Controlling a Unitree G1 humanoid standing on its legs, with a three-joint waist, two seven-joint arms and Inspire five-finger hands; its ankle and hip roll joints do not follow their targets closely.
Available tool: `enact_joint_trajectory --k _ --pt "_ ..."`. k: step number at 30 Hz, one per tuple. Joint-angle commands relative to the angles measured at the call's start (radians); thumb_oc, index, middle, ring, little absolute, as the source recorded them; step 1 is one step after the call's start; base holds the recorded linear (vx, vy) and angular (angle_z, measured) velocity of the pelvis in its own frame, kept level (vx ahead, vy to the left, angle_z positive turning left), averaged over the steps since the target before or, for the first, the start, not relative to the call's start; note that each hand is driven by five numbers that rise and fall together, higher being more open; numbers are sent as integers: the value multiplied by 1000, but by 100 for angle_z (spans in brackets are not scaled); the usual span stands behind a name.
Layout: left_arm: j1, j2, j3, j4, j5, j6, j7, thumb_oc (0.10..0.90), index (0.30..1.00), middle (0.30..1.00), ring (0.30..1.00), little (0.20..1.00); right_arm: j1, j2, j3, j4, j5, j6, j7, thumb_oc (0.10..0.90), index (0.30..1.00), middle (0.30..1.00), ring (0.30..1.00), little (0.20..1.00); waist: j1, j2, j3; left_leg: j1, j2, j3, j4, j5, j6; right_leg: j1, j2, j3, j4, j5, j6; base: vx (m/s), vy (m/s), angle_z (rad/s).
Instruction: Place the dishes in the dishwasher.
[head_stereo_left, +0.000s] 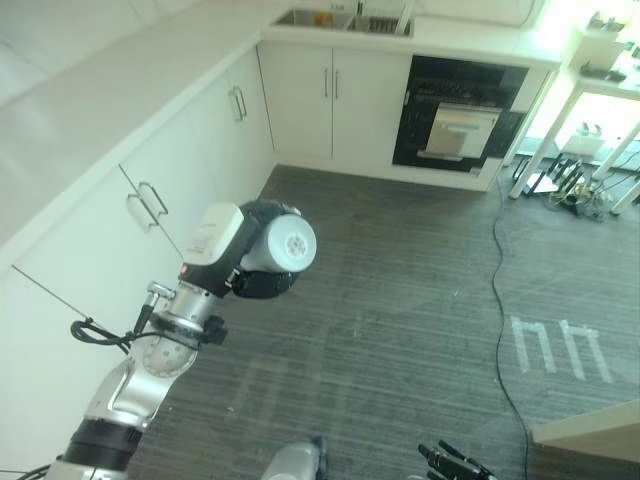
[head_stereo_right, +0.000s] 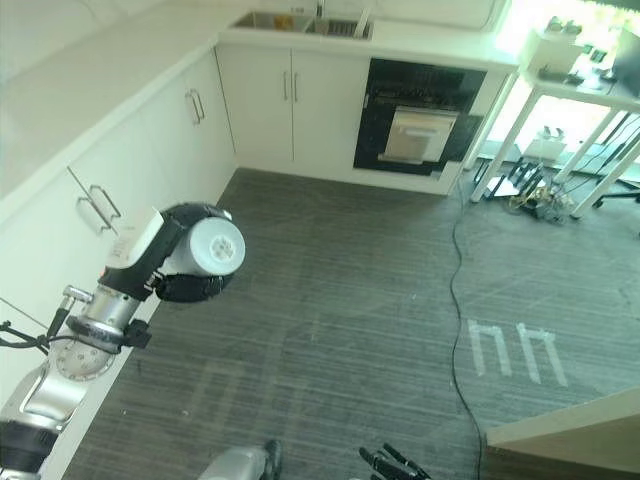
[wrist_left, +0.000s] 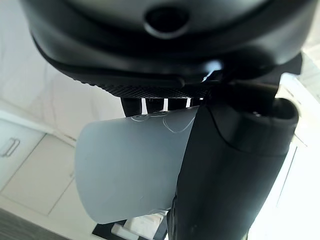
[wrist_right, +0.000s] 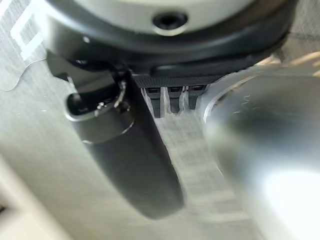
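Left wrist view gives us our left hand (wrist_left: 230, 165) clenched round a pale grey plastic cup (wrist_left: 130, 167), thumb across its side and the fingers behind its rim. From the head we see that same cup (head_stereo_left: 290, 243) lifted above the dark striped floor (head_stereo_left: 400, 300), its round base facing us, just beside the white cabinet doors with metal handles (head_stereo_left: 150, 205) under the long white bench (head_stereo_left: 110, 90).

Our right hand (wrist_right: 130, 150) shows in its own wrist view with the thumb stretched out next to a blurred shiny metal part of our own body; the fingers do not grip it.

Across the room a steel sink (head_stereo_left: 345, 20) sits in the far bench, and the black-fronted appliance (head_stereo_left: 455, 125) to the right of the sink is closed.
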Motion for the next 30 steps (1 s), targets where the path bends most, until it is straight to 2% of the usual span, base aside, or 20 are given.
enact_joint_trajectory --k 1,3,4,5,7,9,12,14,15,17,18,20,21,22,23,24,26,27,28,30 --pt "-104 36 33 -108 -9 -69 103 400 300 300 300 300 7 -18 78 4 -65 -21 60 800 900 900 900 900 -43 28 -24 83 43 -72 -188 0 -71 52 180 -43 -333 211 -5 288 -62 -45" --pt "-110 48 34 -117 -16 -55 96 400 300 300 300 300 3 -21 88 -2 -54 -25 49 800 900 900 900 900 -60 18 -21 108 36 -61 -188 -26 -71 38 198 -56 -475 215 -14 353 -118 -45" --pt "-120 53 33 -123 -22 -32 89 400 300 300 300 300 -3 -23 99 3 -45 -26 39 800 900 900 900 900 -70 3 -19 137 27 -51 -188 -51 -76 11 178 -71 -585 220 -14 369 -145 5" --pt "-123 54 32 -124 -24 -27 86 400 300 300 300 300 -5 -24 102 6 -42 -25 38 800 900 900 900 900 -72 -3 -18 143 22 -48 -188 -56 -77 -4 168 -70 -585 211 -13 376 -151 11" --pt "-137 70 20 -121 -35 -4 89 400 300 300 300 300 -6 -27 97 21 -51 -31 41 800 900 900 900 900 -83 -35 -29 191 -10 -44 -188 -105 -78 -134 93 -55 -585 190 18 434 -167 -40" --pt "-137 82 18 -110 -45 -11 89 400 300 300 300 300 -3 -23 85 36 -58 -39 41 800 900 900 900 900 -84 -40 -47 215 -17 -47 -188 -137 -73 -182 69 -36 -585 196 32 482 -165 -18" --pt "-87 82 49 -103 -38 -42 96 400 300 300 300 300 3 -25 78 45 -50 -30 34 800 900 900 900 900 -74 -40 -82 261 2 -29 -188 -170 -82 -152 55 -59 -585 212 14 590 -250 -1" --pt "-63 68 56 -107 -41 -30 100 400 300 300 300 300 1 -34 87 51 -48 -27 21 800 900 900 900 900 -73 -27 -99 301 32 -32 -188 -175 -104 -126 82 -51 -585 196 -4 527 -244 -12" --pt "-52 63 59 -111 -41 -25 107 400 300 300 300 300 -3 -41 90 52 -52 -28 17 800 900 900 900 900 -72 -28 -108 314 40 -31 -188 -134 -119 -119 91 -47 -585 188 -18 523 -243 6" --pt "-21 51 76 -139 -34 -7 116 400 300 300 300 300 -8 -60 101 41 -70 -33 33 800 900 900 900 900 -50 -13 -115 360 89 -19 -188 59 -175 -67 130 -48 -585 137 -58 524 -297 6" --pt "-9 50 90 -153 -34 -2 111 400 300 300 300 300 -11 -70 109 33 -83 -42 42 800 900 900 900 900 -35 -29 -113 341 95 -20 -127 154 -193 -43 134 -32 -585 115 -77 495 -341 -33" --pt "0 54 104 -166 -49 5 93 400 300 300 300 300 -21 -86 113 30 -78 -55 46 800 900 900 900 900 -18 -41 -94 221 131 -5 117 211 -209 14 150 -29 -585 79 -115 390 -322 -49" --pt "-8 62 104 -164 -63 3 85 400 300 300 300 300 -23 -90 110 33 -67 -62 48 800 900 900 900 900 -14 -52 -88 158 149 5 202 213 -203 33 147 -26 -585 66 -128 246 -204 -17" --pt "-13 64 103 -161 -69 3 81 400 300 300 300 300 -23 -92 108 34 -63 -65 49 800 900 900 900 900 -14 -44 -83 134 158 -1 226 197 -201 45 157 -27 -585 59 -130 242 -116 -4" --pt "-30 75 103 -150 -88 -4 67 400 300 300 300 300 -26 -101 102 38 -52 -73 60 800 900 900 900 900 -8 -43 -70 66 142 -8 227 167 -180 71 165 -12 -585 44 -131 315 -20 -4" --pt "-38 85 104 -141 -102 -7 57 400 300 300 300 300 -32 -105 98 39 -56 -72 74 800 900 900 900 900 1 -42 -63 27 105 -10 158 137 -155 94 174 12 -585 30 -126 359 30 -11" --pt "-36 92 108 -130 -110 -14 58 400 300 300 300 300 -43 -102 97 45 -70 -80 76 800 900 900 900 900 5 -44 -62 18 81 26 8 135 -138 108 177 38 -585 10 -120 366 130 -25" --pt "-37 97 109 -128 -120 -11 58 400 300 300 300 300 -45 -101 97 49 -65 -102 73 800 900 900 900 900 9 -36 -55 16 69 34 -91 142 -142 127 186 50 -585 -8 -115 528 276 -80" --pt "-32 98 113 -134 -122 3 63 400 300 300 300 300 -51 -97 110 47 -41 -112 69 800 900 900 900 900 26 -3 -48 -74 54 -3 -188 157 -160 146 229 85 -585 -32 -104 542 298 -92" --pt "-6 78 123 -145 -88 16 73 400 300 300 300 300 -55 -87 122 42 -45 -107 62 800 900 900 900 900 53 35 -47 -211 69 -74 -188 203 -189 168 276 117 -585 -57 -106 552 279 -75"
